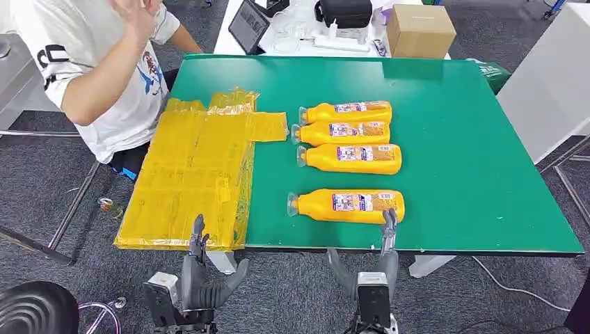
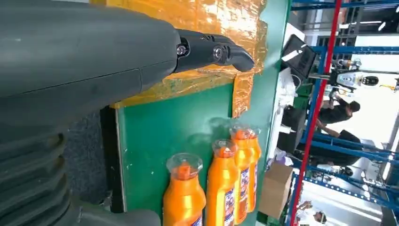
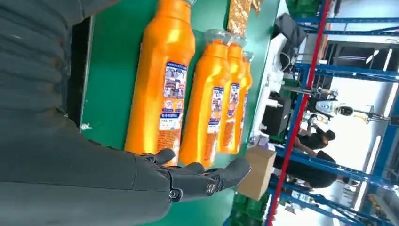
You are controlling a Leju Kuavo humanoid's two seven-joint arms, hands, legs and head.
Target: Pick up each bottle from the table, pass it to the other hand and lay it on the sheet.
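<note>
Several orange bottles lie on their sides on the green table (image 1: 473, 174), caps pointing left. The nearest bottle (image 1: 348, 206) (image 3: 162, 84) lies alone by the front edge; three more (image 1: 351, 132) (image 2: 226, 174) lie close together behind it. A yellow sheet (image 1: 195, 174) (image 2: 207, 28) covers the table's left part. My right hand (image 1: 379, 261) (image 3: 197, 179) is open, its fingertips just in front of the nearest bottle's base end. At the sheet's front edge my left hand (image 1: 202, 268) (image 2: 211, 52) is open and holds nothing.
A person in a white shirt (image 1: 104, 69) sits at the table's left rear corner beside the sheet. A cardboard box (image 1: 419, 29), a tablet (image 1: 248, 24) and a black bag (image 1: 344, 12) stand on a white table behind. A white cabinet (image 1: 549, 83) stands at the right.
</note>
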